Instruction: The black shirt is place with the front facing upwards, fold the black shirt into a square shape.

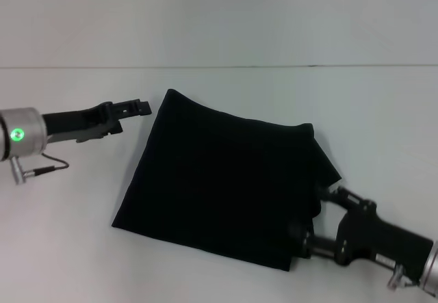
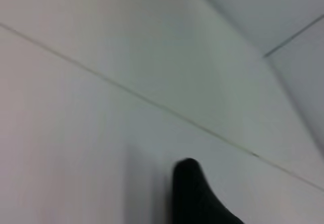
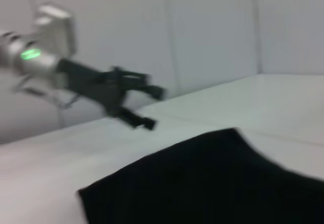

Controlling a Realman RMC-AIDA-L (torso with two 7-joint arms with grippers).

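Note:
The black shirt (image 1: 219,187) lies folded into a rough square on the white table (image 1: 68,248), plain black side up. In the right wrist view the black shirt (image 3: 212,183) fills the lower part of the picture. My left gripper (image 1: 135,117) hovers open just off the shirt's far left corner, holding nothing. The right wrist view also shows this left gripper (image 3: 153,107) above the table with its fingers spread. My right gripper (image 1: 316,215) sits open at the shirt's near right corner, both fingers above the cloth's edge. The left wrist view shows a black rounded tip (image 2: 195,198); I cannot tell what it is.
A thin seam (image 1: 219,66) crosses the table behind the shirt. A grey cable (image 1: 48,166) hangs under the left wrist. Bare white surface surrounds the shirt on all sides.

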